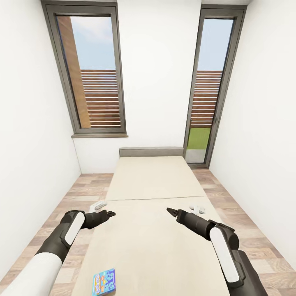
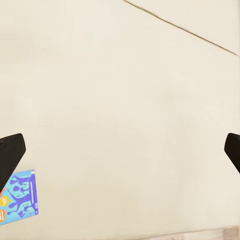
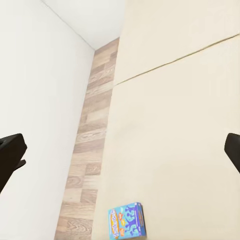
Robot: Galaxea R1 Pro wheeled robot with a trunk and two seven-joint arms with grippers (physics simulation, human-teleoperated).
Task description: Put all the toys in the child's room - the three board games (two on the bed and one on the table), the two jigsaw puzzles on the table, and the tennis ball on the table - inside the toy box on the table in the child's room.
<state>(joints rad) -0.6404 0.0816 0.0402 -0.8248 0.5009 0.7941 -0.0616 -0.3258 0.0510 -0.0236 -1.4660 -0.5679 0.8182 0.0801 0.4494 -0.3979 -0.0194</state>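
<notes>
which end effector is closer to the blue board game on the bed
Left. The left end effector hangs over the bed's left edge, on the same side as the blue board game. The right end effector is farther, toward the bed's right side.

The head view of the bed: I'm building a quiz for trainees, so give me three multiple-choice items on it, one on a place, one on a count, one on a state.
1. Where does the blue board game lie on the bed?
A. By the headboard
B. Near the foot, toward the robot's left edge
C. In the middle of the mattress

2. How many board games show on the bed?
A. One
B. Two
C. Three

3. How do the left gripper and right gripper stand?
A. Both shut on a box
B. One open, one shut
C. Both open, holding nothing

Answers:
1 B: the box sits at the near left corner of the mattress.
2 A: a single blue box lies there.
3 C: in both wrist views the jaws stand wide apart with bare mattress between.
</notes>
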